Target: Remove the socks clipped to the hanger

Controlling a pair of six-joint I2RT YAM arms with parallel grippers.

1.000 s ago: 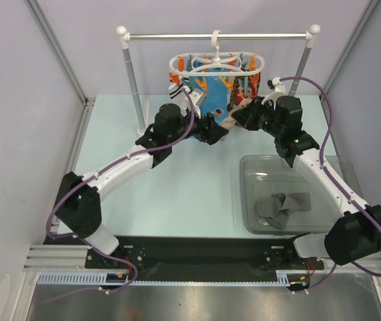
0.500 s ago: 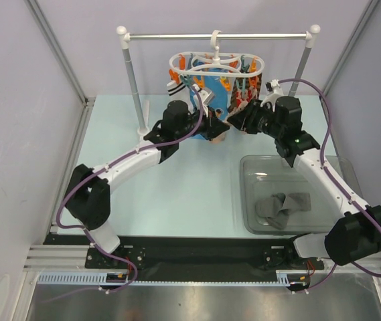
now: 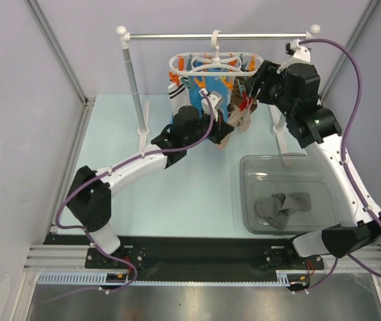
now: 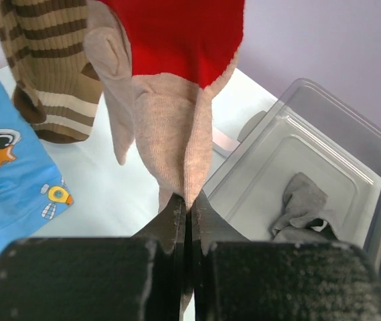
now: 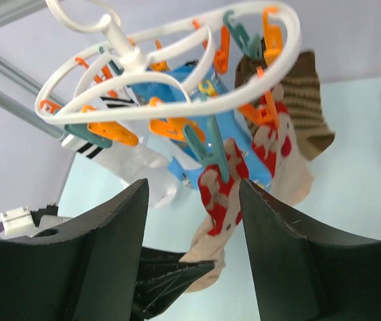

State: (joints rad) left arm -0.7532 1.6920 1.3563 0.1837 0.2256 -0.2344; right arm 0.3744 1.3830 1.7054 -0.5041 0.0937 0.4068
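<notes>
Left wrist: blue cloth (image 4: 16, 167) beside beige sock (image 4: 170, 134), clear bin (image 4: 264, 187) behind.

The beige sock (image 4: 170, 134) bears red patches, the striped sock (image 4: 49, 60) is brown-and-cream, the cloth (image 4: 9, 167) blue cartoon-print, the hanger (image 5: 131, 59) white.

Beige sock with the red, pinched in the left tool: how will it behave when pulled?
Likely floppy: the sock hangs in soft folds and is pinched flat in the left tool. Being knit, it probably stretches before its clip lets go. The hanger hangs free, so it may swing toward the pull.
</notes>
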